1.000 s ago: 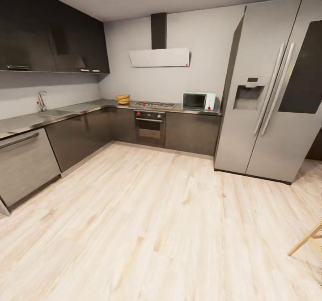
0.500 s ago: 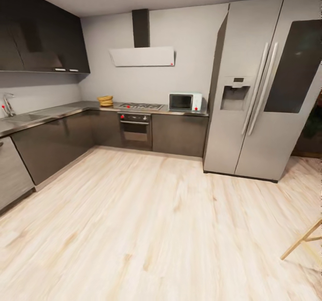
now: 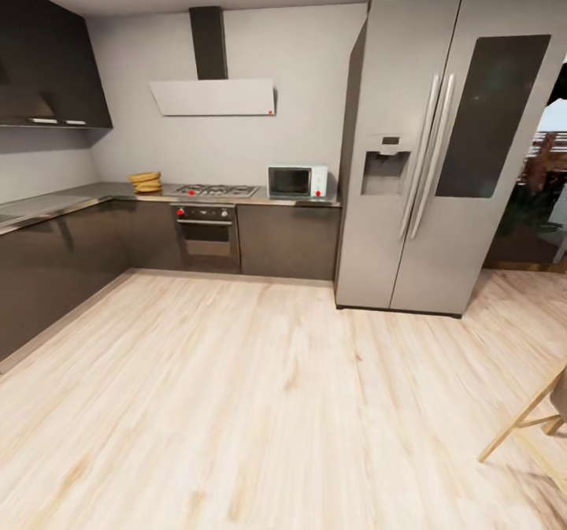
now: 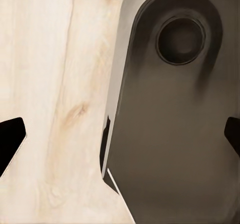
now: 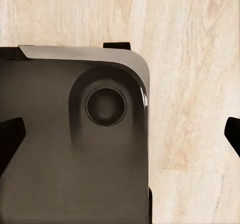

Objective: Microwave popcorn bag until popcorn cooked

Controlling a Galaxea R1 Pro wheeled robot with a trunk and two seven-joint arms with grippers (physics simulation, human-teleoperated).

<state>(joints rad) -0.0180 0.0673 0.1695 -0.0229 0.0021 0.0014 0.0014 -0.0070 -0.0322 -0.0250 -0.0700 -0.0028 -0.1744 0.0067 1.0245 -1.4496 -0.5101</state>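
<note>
The tan popcorn bag (image 3: 146, 181) sits on the grey countertop (image 3: 71, 196) at the far corner, left of the gas hob. Further right on the same counter stands the pale mint microwave (image 3: 297, 181), its door shut, beside the fridge. My left gripper (image 4: 123, 134) is open, its dark fingertips (image 4: 11, 136) far apart over my own dark base and the wooden floor. In the same way my right gripper (image 5: 122, 134) is open, with nothing between its fingertips (image 5: 10, 136). Both hang far from the counter.
A tall steel fridge (image 3: 425, 152) stands right of the counter. The built-in oven (image 3: 206, 235) sits under the gas hob (image 3: 216, 190), with a range hood (image 3: 213, 97) above. Wooden chair legs (image 3: 524, 424) reach in at the lower right. Pale wood floor (image 3: 260, 388) stretches toward the cabinets.
The whole head view has shifted left, so the camera has turned right: sink and dishwasher have left the picture, a doorway shows at right. The things themselves have not moved.
</note>
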